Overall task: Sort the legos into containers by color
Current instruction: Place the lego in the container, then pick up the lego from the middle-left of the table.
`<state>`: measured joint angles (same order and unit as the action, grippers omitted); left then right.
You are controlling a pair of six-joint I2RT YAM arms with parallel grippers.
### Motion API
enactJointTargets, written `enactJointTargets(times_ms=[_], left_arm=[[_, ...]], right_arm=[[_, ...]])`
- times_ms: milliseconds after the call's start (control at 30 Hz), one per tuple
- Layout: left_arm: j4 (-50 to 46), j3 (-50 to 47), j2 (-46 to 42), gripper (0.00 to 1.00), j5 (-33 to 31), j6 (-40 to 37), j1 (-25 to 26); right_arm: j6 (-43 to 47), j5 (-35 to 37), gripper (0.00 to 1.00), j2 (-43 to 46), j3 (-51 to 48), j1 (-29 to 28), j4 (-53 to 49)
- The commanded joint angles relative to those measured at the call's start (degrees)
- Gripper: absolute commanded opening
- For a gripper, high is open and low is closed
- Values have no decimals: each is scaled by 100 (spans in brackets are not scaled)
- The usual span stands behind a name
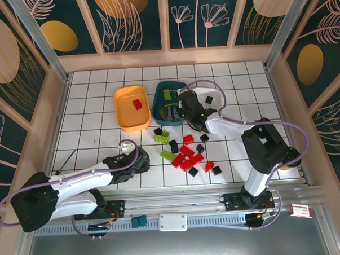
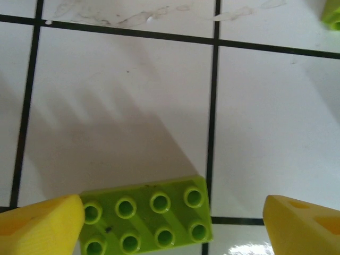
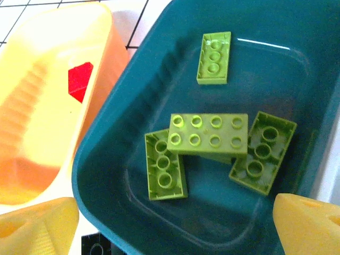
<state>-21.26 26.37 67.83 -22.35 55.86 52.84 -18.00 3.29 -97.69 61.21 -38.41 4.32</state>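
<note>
Left hand (image 2: 174, 212) spread wide, a lime lego (image 2: 146, 220) beside one finger.

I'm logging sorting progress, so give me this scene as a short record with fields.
Orange tub: one red brick
Teal tub: five green bricks
White tub: partly hidden, one black brick seen
Table: loose bricks, red, black and green
Left gripper: open, green brick between its fingers
Right gripper: open, empty, above teal tub
</note>
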Motion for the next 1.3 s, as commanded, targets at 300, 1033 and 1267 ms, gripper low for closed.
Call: enactJointTargets(times_ms=[300, 1033, 1267], left_arm=[[-555, 134, 266, 86, -98, 186, 25], [60, -255, 568, 83, 99, 97, 11], [182, -48, 794, 83, -55, -17, 11]], right_arm=[[-353, 235, 94, 1096, -879, -70, 412], [-406, 268, 94, 1357, -1420, -83, 529], [-415, 217, 94, 1402, -1502, -87, 551]])
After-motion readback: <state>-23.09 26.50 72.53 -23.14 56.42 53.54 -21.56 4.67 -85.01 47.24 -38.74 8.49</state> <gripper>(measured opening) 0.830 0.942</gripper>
